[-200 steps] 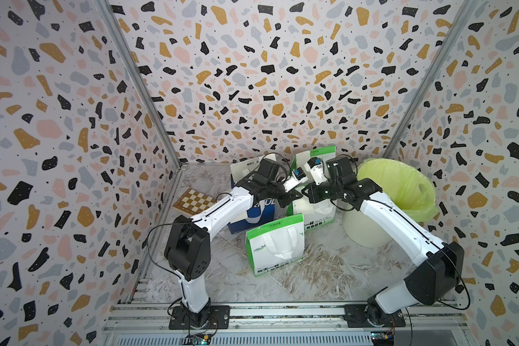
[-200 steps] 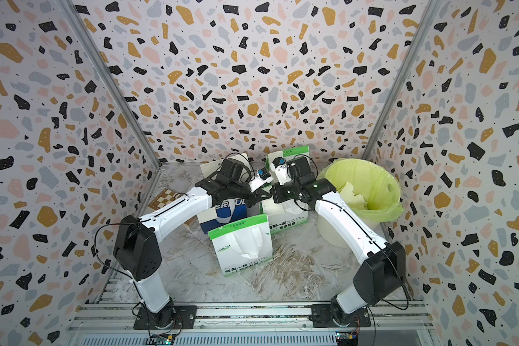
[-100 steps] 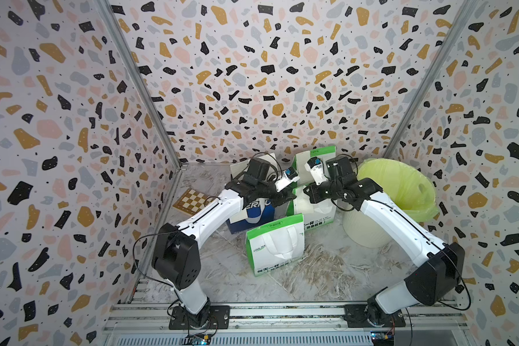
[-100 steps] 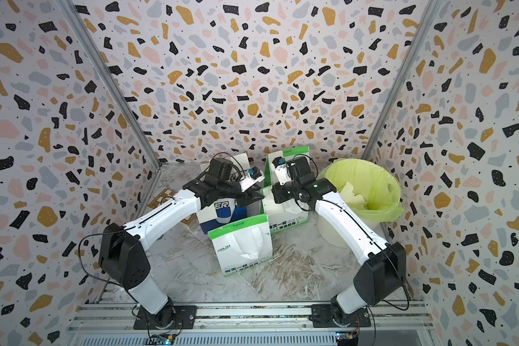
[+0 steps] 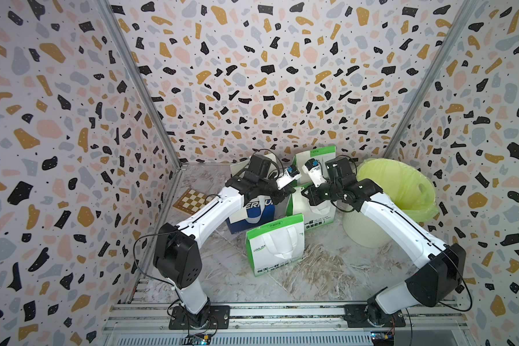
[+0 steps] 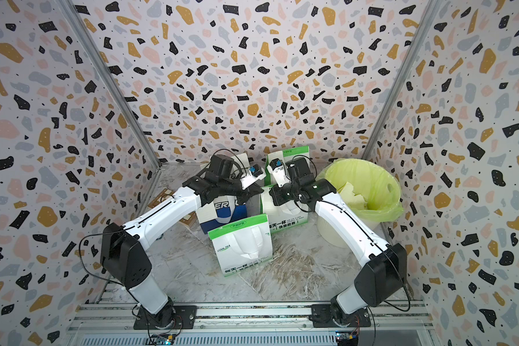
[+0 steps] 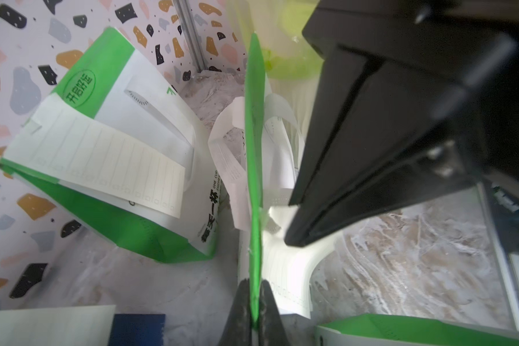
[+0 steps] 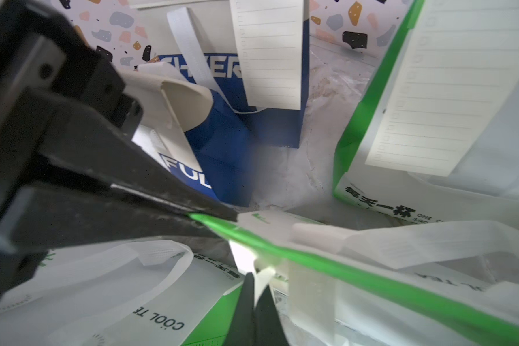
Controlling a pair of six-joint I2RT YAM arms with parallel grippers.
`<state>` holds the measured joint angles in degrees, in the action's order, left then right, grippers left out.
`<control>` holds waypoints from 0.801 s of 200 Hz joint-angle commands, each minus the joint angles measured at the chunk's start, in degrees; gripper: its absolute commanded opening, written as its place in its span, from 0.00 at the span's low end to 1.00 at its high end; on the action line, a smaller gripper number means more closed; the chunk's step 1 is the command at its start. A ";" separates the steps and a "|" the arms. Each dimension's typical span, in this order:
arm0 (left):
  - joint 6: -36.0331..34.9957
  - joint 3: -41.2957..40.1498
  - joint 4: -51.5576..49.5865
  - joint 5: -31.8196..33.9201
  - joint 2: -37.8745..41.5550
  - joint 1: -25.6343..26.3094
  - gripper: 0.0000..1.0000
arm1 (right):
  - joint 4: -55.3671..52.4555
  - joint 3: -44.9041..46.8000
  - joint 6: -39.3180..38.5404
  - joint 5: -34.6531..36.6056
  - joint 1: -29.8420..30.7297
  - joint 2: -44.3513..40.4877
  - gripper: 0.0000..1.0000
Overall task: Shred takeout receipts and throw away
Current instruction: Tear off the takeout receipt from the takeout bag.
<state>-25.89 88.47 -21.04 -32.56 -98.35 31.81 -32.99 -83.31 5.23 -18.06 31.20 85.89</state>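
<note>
Obs: the desk point(image 5: 222, 269) is a marble top with the bags clustered at the back and the bin point(image 5: 402, 191), lined in yellow-green, on my right side. The middle green bag point(image 5: 318, 218) is the one in work; my left hand point(image 7: 254, 287) is clamped on its green top rim to steady it. The back green bag point(image 7: 117, 221) and the rear blue bag point(image 8: 282, 128) each carry a whole receipt: one point(image 7: 108, 161) flat on the green bag's face, one point(image 8: 270, 54) hanging down the blue. The receipt in work point(image 7: 285, 287) lies on the near face of the middle bag, and my right hand point(image 8: 253, 284) is closed on a cream corner of it, which is not yet torn as far as I can see. The torn pieces point(image 6: 349, 191) sit inside the bin. Judgement: early to midway, with some paper binned and at least three slips left to pull, shred and drop. View notes: the binned pieces show only in a top view. Both grips and the ruled slips show only in the wrist views, because my arms cover them from above.
</note>
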 commanded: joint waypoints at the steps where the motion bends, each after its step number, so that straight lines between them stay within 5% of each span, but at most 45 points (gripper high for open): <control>1: 4.26 3.02 1.70 -0.34 -2.31 0.01 0.00 | 1.97 3.22 2.15 -3.00 3.08 -3.60 0.00; 43: 8.12 2.77 2.44 -0.09 -3.48 0.47 0.00 | 5.66 8.04 5.10 -2.33 5.51 -6.45 0.00; 69: 7.94 1.37 3.65 1.21 -2.32 0.44 0.33 | 2.34 7.95 4.22 2.22 5.45 -8.63 0.00; 108: 7.62 -0.58 5.74 1.16 -0.18 0.48 0.43 | -3.38 5.01 3.63 7.41 2.05 -11.77 0.00; 160: 6.86 -5.81 14.22 -6.19 7.70 0.39 0.63 | -8.64 -0.35 -0.31 1.92 -4.83 -14.28 0.00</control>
<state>-18.65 83.85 -14.61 -33.34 -96.29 31.99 -37.32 -79.88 7.53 -13.72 27.44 73.63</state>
